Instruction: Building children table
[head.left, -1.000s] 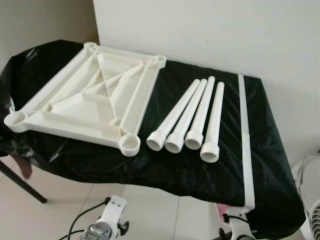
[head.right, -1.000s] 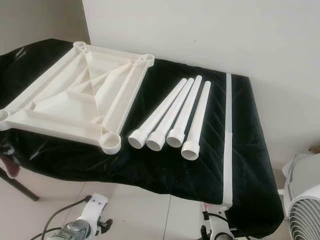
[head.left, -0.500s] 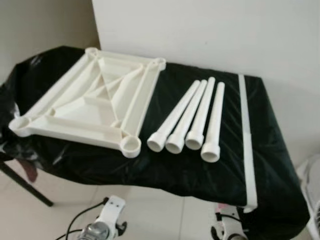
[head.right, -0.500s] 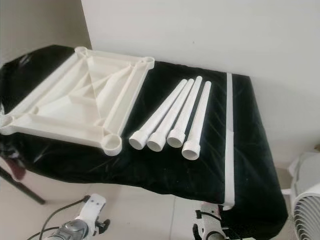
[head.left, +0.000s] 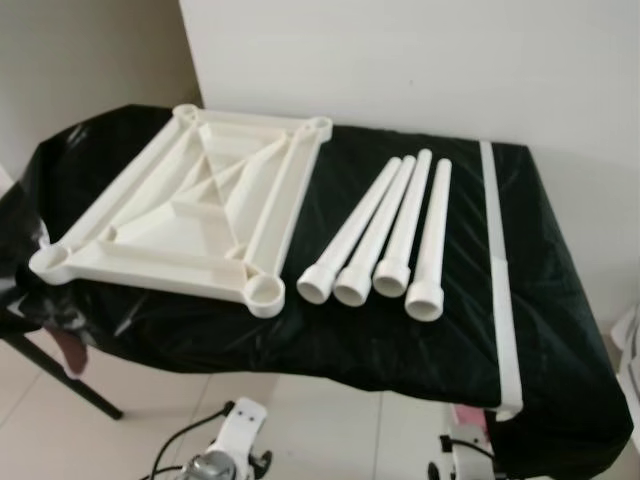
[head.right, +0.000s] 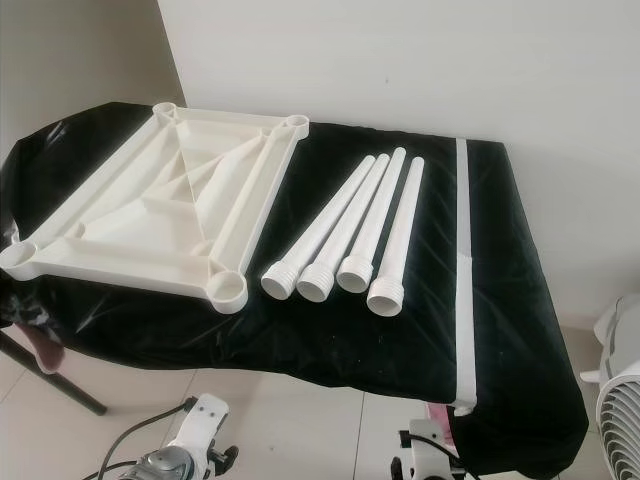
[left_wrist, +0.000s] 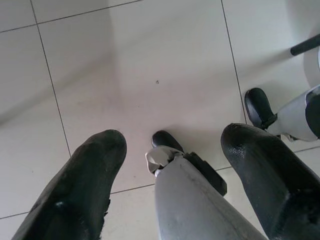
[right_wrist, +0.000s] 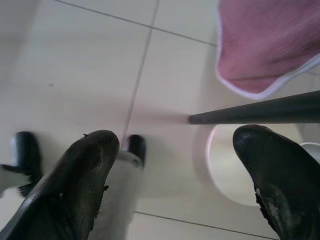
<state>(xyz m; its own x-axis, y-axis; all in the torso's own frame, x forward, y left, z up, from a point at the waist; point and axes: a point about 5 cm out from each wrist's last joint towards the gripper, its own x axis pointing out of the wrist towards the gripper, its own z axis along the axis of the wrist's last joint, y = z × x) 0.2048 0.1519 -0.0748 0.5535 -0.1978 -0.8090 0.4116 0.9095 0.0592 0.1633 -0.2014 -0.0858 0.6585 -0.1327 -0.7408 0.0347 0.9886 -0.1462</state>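
The top, a white moulded plastic square lying underside up, sits on the black cover at about ten o'clock from the cover's middle, with four legs side by side at about two o'clock of its near corner socket, close but not touching it. The ribs, diagonal braces and round socket at each corner suggest a stiff, fairly light part; its smooth plastic may slip on the glossy cover, so a hold on a rim rail or a rib looks safer than on the flat web. The legs are tapered white tubes, the wide collared open ends toward the robot, the thin ends pointing to twelve o'clock at the wall. They look light, rigid and liable to roll; I would take one around mid-shaft, where two fingers can close across it, and seat the collared end in a socket. A white strip runs along the cover at three o'clock of the legs. Assembly seems not yet begun. Both arms hang low over the tiled floor: the left gripper has its fingers spread apart with nothing between them, and the right gripper likewise stands wide and empty, near a pink cloth and a dark bar.
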